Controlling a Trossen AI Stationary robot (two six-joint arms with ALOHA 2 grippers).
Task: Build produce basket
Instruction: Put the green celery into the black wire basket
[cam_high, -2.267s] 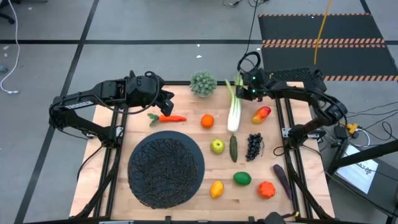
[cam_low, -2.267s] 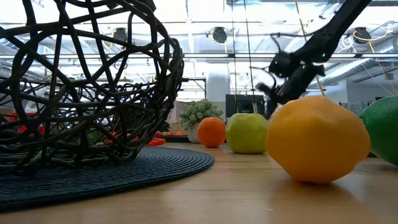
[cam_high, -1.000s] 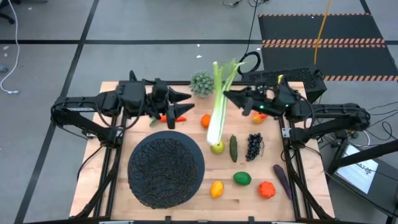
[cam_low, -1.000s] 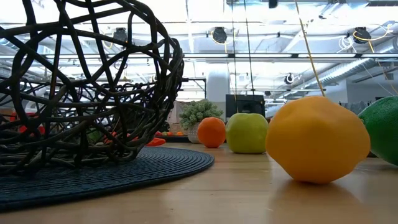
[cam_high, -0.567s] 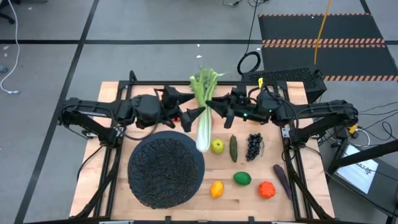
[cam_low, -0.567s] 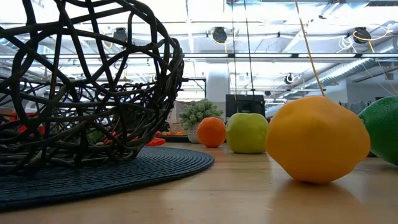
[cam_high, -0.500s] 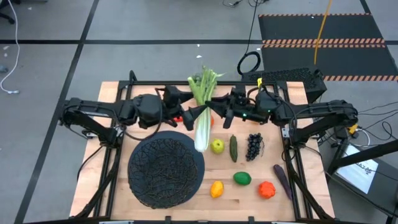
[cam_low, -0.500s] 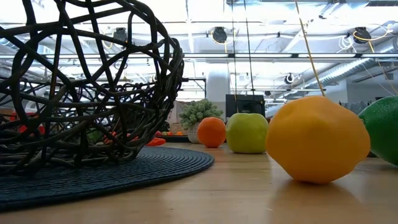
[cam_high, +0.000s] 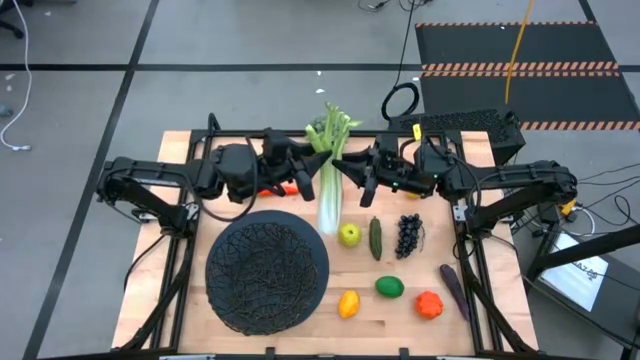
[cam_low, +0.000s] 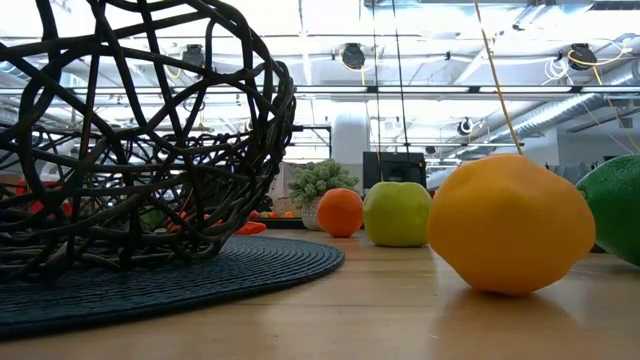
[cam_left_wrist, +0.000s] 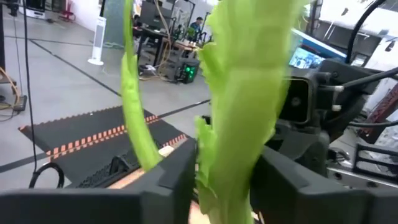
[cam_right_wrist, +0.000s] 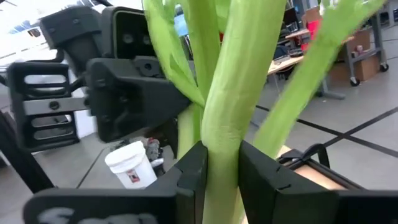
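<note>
I see celery (cam_high: 328, 178) held in air just behind basket (cam_high: 267, 271). R gripper pinching stalk, L gripper (cam_high: 312, 166) closing on it from opposite side, fingers (cam_right_wrist: 193, 171) around it.

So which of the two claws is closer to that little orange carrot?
Left. The left gripper is by the carrot, closing on the celery stalk; the right gripper grips it from the other side.
</note>
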